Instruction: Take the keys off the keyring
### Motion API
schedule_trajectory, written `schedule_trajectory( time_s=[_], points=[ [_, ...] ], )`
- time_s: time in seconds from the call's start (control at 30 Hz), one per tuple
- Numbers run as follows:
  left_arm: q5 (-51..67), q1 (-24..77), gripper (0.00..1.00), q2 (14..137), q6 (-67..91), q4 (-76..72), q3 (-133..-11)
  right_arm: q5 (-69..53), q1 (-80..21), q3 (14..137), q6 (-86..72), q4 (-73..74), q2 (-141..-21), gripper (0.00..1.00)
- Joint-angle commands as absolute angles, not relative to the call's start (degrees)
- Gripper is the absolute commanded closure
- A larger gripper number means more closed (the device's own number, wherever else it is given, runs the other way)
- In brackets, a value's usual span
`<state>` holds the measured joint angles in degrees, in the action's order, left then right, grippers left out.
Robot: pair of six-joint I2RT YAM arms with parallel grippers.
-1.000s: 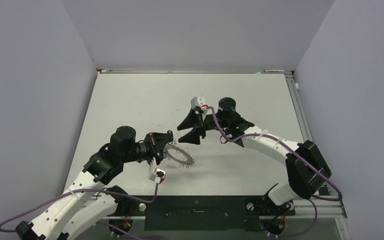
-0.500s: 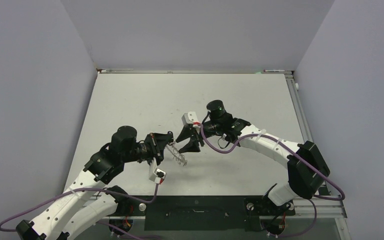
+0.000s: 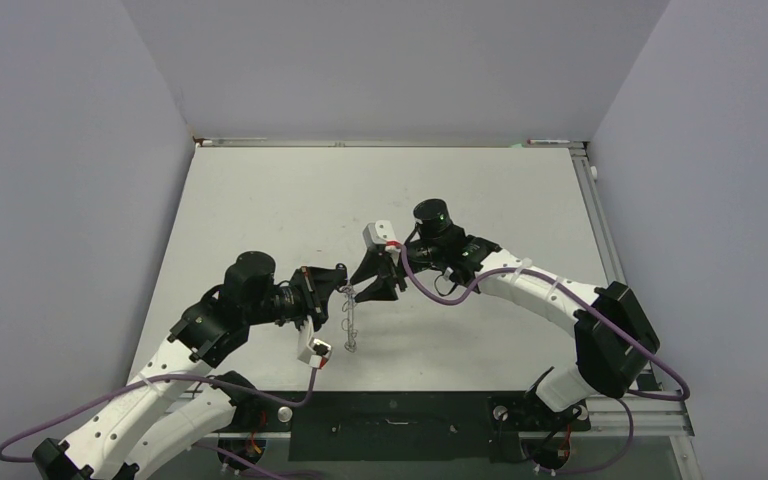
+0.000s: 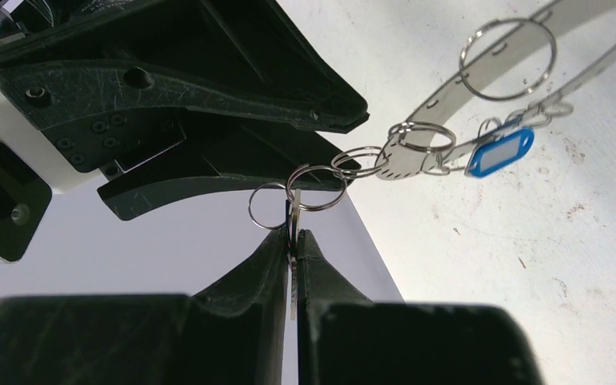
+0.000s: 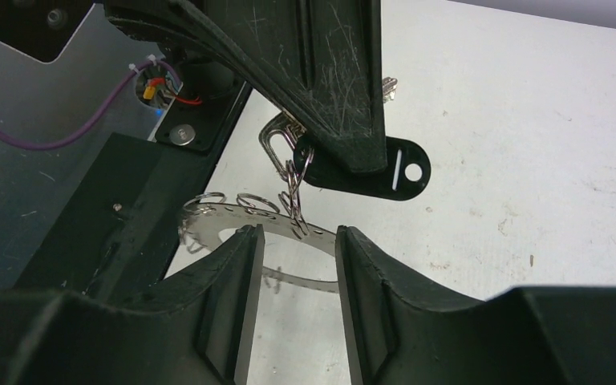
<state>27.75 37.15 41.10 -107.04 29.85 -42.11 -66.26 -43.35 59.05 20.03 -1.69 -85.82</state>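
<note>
The left end effector is pressing its fingers fully together on a thin silvery key, seen edge-on, just above the large flat grey metal keyring. A short chain of small wire loops is linking that key to the keyring's rim. The keyring is hanging from the chain over the white table, turned edge-on to the overhead camera. Whether the keyring's lowest point is touching the table cannot be told. A small blue plastic key tag is dangling from the keyring's rim just beside the chain. The right end effector is reaching in from the far side of the keyring, partly open and gripping nothing. Its two black fingers are sitting to either side of the keyring's upper rim, near where the chain joins it. Whether either finger is touching the metal cannot be told.
</note>
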Motion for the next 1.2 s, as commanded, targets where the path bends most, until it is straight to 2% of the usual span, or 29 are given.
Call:
schedule_trajectory(
  time_s=[0.0,0.3,0.47,0.5,0.67,0.9,1.17],
  points=[
    [30.10,37.44,1.00,40.66,-107.86,28.51,-43.15,-67.91,-44.31,60.99,19.25,-6.41,-86.52,0.63],
    [29.58,37.43,1.00,40.40,-107.22,28.42,-43.17,-66.03,-44.91,60.32,17.07,-8.83,-86.74,0.73],
    [28.92,37.44,1.00,39.85,-106.58,28.80,-43.06,-64.64,-44.92,60.24,15.41,-9.08,-86.41,0.93],
    [28.70,37.44,1.00,39.74,-106.27,28.80,-43.07,-64.51,-44.85,60.18,15.38,-8.96,-86.28,0.95],
    [27.92,37.42,1.00,38.87,-104.82,28.75,-43.48,-64.54,-43.84,58.06,12.32,-11.53,-85.55,0.95],
    [27.76,37.44,1.00,37.39,-104.58,30.58,-43.27,-66.99,-41.10,51.95,-2.73,-28.23,-84.98,0.95],
    [27.77,37.44,1.00,38.07,-105.19,30.19,-43.57,-67.02,-40.63,50.12,-5.25,-30.71,-84.20,0.95]
  ],
)
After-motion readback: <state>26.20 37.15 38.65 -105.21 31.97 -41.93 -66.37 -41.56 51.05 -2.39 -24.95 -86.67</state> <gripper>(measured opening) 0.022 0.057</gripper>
